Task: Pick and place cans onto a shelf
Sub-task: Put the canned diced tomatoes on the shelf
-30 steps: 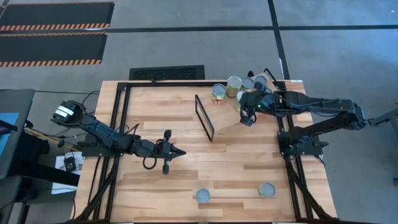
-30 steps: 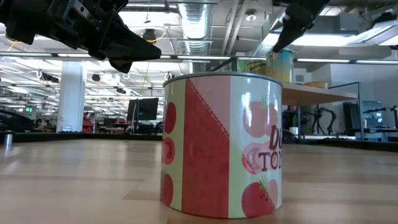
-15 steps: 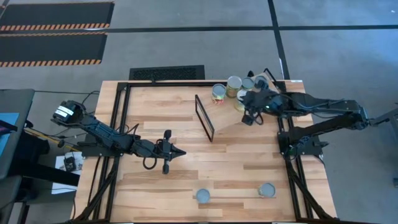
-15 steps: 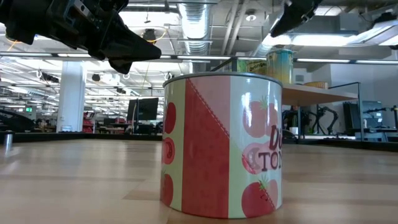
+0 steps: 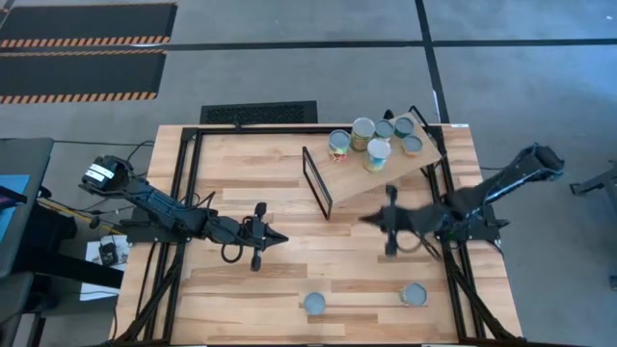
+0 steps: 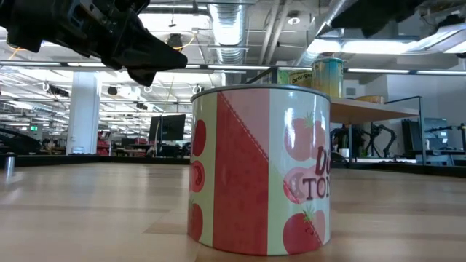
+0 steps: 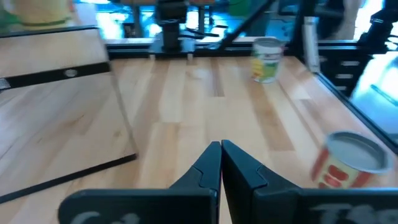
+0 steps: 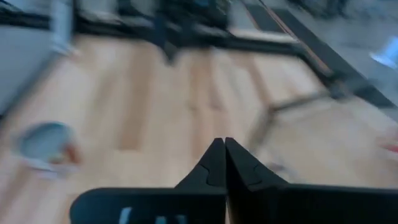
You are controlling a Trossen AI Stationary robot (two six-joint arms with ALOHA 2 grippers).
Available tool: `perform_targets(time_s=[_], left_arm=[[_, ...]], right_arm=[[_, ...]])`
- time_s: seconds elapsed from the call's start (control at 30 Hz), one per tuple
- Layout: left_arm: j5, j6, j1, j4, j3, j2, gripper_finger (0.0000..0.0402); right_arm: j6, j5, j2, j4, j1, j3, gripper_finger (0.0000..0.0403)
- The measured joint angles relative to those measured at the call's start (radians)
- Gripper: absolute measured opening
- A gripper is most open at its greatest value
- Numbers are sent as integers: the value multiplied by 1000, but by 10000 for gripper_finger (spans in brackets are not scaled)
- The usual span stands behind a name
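Observation:
The shelf (image 5: 386, 178) is a slanted light-wood board at the table's far right, with a thin black frame (image 5: 317, 181) at its left end. Several cans (image 5: 378, 154) stand on its far part. Two more cans (image 5: 314, 305) (image 5: 414, 294) stand near the table's near edge; the first fills the low view as a red tomato-labelled can (image 6: 258, 171). My right gripper (image 5: 365, 219) hangs shut over the table just in front of the shelf, blurred. My left gripper (image 5: 281, 238) hovers shut over the table's middle, pointing right; the left wrist view (image 7: 221, 149) shows its fingers together.
Black rails (image 5: 188, 193) run along the table's left, far and right sides. The right arm's base (image 5: 472, 222) stands beside the shelf's near right corner. Bare planks (image 5: 241, 173) lie between the left arm and the black frame.
My right gripper has drawn back from the cans on the shelf, then swung fast toward the table's near edge and down, to hang in front of the shelf. Its fingers, apart before, are now together. The can it stood by stays upright on the shelf.

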Motion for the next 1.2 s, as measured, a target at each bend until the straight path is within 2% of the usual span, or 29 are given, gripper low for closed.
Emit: perform_targets(time_s=[0.07,0.17,0.27,0.53,0.7,0.87,0.97,1.2], left_arm=[[46,3,0,1,0,0,0],[97,4,0,7,0,0,0],[125,4,-6,7,0,0,0],[138,14,-68,-17,32,1,0],[146,56,-126,-117,106,1,0],[176,69,-175,-234,192,44,0],[228,125,-209,-296,259,126,4],[212,237,-269,-381,452,338,50]], right_arm=[[2,20,47,128,70,-37,6],[35,84,128,172,168,-40,8],[92,132,226,162,236,-10,4],[242,140,397,104,360,104,8],[351,157,488,136,375,108,4],[353,157,598,279,366,107,6],[334,152,643,357,357,107,7],[331,150,660,385,341,107,7]])
